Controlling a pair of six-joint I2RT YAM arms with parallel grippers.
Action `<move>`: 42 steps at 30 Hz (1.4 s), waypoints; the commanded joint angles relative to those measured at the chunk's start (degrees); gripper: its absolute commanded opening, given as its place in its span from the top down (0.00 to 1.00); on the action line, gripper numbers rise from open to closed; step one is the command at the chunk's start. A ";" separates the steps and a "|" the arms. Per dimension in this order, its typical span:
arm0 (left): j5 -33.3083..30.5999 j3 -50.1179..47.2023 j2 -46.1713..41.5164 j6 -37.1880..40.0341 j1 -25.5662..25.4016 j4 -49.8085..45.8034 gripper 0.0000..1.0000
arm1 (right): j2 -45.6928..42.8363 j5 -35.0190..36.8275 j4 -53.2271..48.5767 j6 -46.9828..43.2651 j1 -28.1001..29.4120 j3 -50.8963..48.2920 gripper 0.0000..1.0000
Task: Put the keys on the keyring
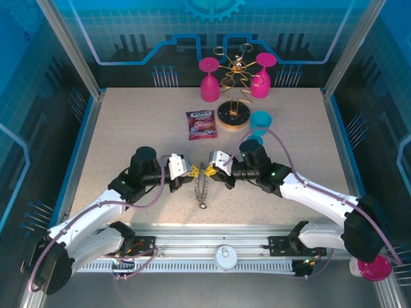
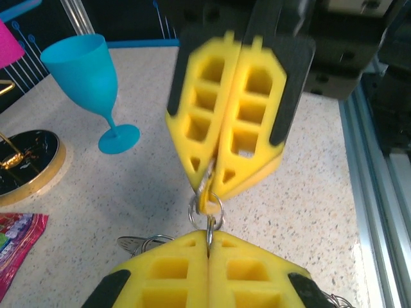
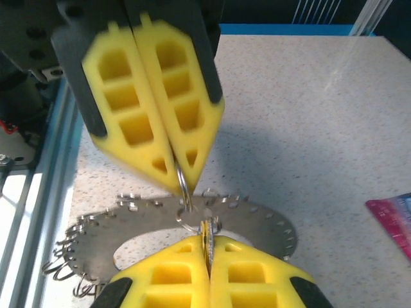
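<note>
on the left of the meeting point, your left gripper (image 1: pixel 192 171) has its jaws pressed together, pinching a small wire ring (image 2: pixel 191 213) right at their tips. directly between the two sets of jaws sits the keyring (image 1: pixel 203 187). from above you see it as a thin edge-on strip running from under the tips back toward the arm bases. from your right wrist it spreads wide and grey just beneath the tips, with wire loops (image 3: pixel 61 266) bunched on its rim well off to one side of the jaws. tip to tip with the left, your right gripper (image 1: pixel 212 168) also has its jaws squeezed tight, nipping a thin metal piece (image 3: pixel 206 236) seen edge-on; you cannot tell whether it is a key. beyond the jaws on the surface (image 1: pixel 128 128) lie a candy packet (image 1: pixel 201 124), a round rack base (image 1: pixel 232 117) and a blue goblet (image 1: pixel 260 120).
</note>
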 commanded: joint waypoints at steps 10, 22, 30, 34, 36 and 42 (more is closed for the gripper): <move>-6.35 1.40 -3.20 -1.10 -0.58 -2.49 0.36 | 0.90 13.08 -11.39 -9.97 5.31 11.17 1.00; -50.59 -2.21 -23.27 -24.19 0.98 0.33 0.05 | 12.79 13.74 -7.94 -11.31 8.09 21.98 1.00; -64.55 -2.77 -27.38 -37.06 3.32 3.84 0.01 | 25.28 7.49 1.25 0.74 8.75 30.37 1.00; -65.97 -3.53 -26.74 -39.72 3.48 4.74 0.01 | 28.88 10.76 1.81 1.34 7.81 28.04 1.00; -66.47 -4.58 -26.71 -41.07 3.63 5.27 0.01 | 29.97 9.92 0.93 1.94 6.62 25.82 1.00; -66.27 -7.10 -25.50 -42.46 3.66 7.88 0.01 | 28.74 17.24 -4.23 -1.56 5.13 17.20 1.00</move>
